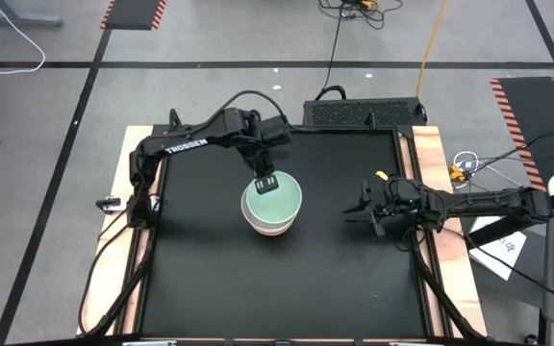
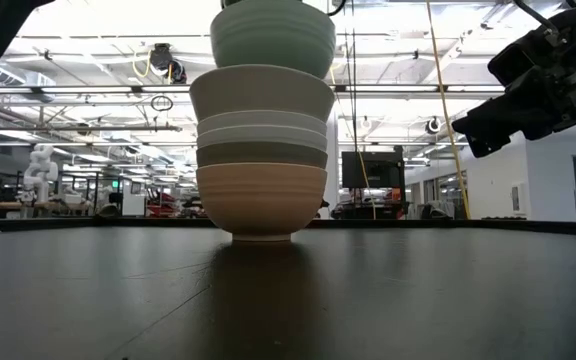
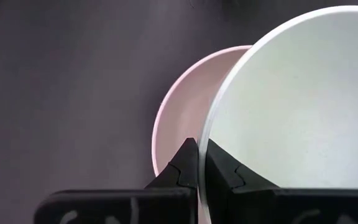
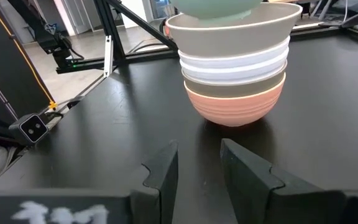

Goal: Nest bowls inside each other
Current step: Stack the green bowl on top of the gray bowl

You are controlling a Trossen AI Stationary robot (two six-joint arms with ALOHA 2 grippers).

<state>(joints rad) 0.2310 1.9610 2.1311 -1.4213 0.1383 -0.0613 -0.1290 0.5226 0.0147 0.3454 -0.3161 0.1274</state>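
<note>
Stack: five nested bowls stand near the table (image 1: 210, 279) centre; in the low view I count, from the base up, a salmon-orange bowl (image 2: 261, 198), an olive-brown band (image 2: 262, 155), two white rims (image 2: 262, 127) and a beige-grey bowl (image 2: 261, 93).
Sixth bowl: the mint green bowl (image 2: 273, 33) hangs directly over the stack, not yet seated in the beige-grey one, though the gap, if any, is hard to judge.
Left gripper (image 1: 265, 183): its fingers are clamped on the mint bowl's rim at the bowl's 11 o'clock side in the high view, one finger inside and one outside. A rim pinch keeps the bowl's underside free, so it can drop into the bowl below.
Alignment: the mint bowl sits slightly toward 1 o'clock of the stack in the high view, so it probably needs centring before release.
Right gripper (image 4: 199, 163): waits at 3 o'clock of the stack, well apart from it, fingers spread and holding nothing, likely kept clear of the left arm.
Count: six bowls in all, five stacked and one held; two arms.
Progress: judged as the last placement.
</note>
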